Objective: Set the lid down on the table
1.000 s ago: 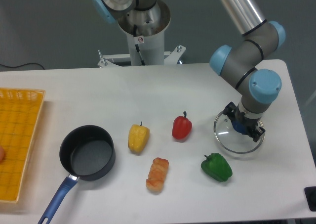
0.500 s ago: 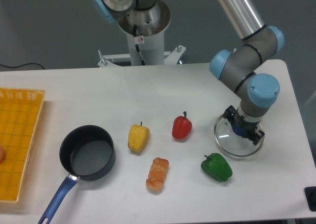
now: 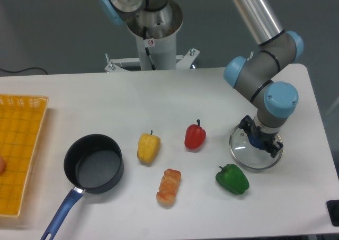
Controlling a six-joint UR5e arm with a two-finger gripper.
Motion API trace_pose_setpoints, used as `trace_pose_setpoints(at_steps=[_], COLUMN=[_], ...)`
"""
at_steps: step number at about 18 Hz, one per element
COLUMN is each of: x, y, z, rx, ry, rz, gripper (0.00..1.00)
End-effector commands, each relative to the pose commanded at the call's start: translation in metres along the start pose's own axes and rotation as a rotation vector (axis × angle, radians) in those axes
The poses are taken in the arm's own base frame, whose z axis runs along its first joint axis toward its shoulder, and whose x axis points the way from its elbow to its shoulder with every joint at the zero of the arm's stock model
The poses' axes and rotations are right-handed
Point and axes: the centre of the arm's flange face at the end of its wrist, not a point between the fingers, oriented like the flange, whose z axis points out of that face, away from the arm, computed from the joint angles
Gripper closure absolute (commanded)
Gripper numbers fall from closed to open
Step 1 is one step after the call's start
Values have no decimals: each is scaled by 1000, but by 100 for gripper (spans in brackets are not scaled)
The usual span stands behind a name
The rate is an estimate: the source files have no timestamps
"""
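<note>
My gripper hangs straight down over the glass lid. My 2 fingers sit on either side of the small blue knob in the middle of the lid. I cannot tell if they are squeezing the knob or just close beside it, because my wrist hides that spot.

The lid is at the right side of the white table. It looks like it lies flat on the top, but I cannot be sure that its rim touches all the way round.

From the lid, the green pepper is near, at 7 o'clock. The red pepper is at 9 o'clock, a little way off. The yellow pepper is farther out at 9 o'clock. A piece of orange and white toy food lies at 8 o'clock.

The dark saucepan with a blue handle stands well apart on the left, with no lid on it. The yellow mesh basket is at the far left edge.

My base post has a small round red and white sticker, too small to read.
</note>
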Motion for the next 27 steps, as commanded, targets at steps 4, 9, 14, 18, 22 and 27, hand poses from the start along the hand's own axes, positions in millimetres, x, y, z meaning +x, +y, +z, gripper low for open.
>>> trace_pose_setpoints(at_steps=[4,9,14,18,22,27], x=[0,0,0,0,0,0], y=[0,0,0,0,0,1], z=[1,4,6,7,7,7], rx=[0,0,0,0,0,1], ry=[2,5,9,11,11,12], rz=[2,0,2,2,2,-1], gripper=[60,60,60,59,57,54])
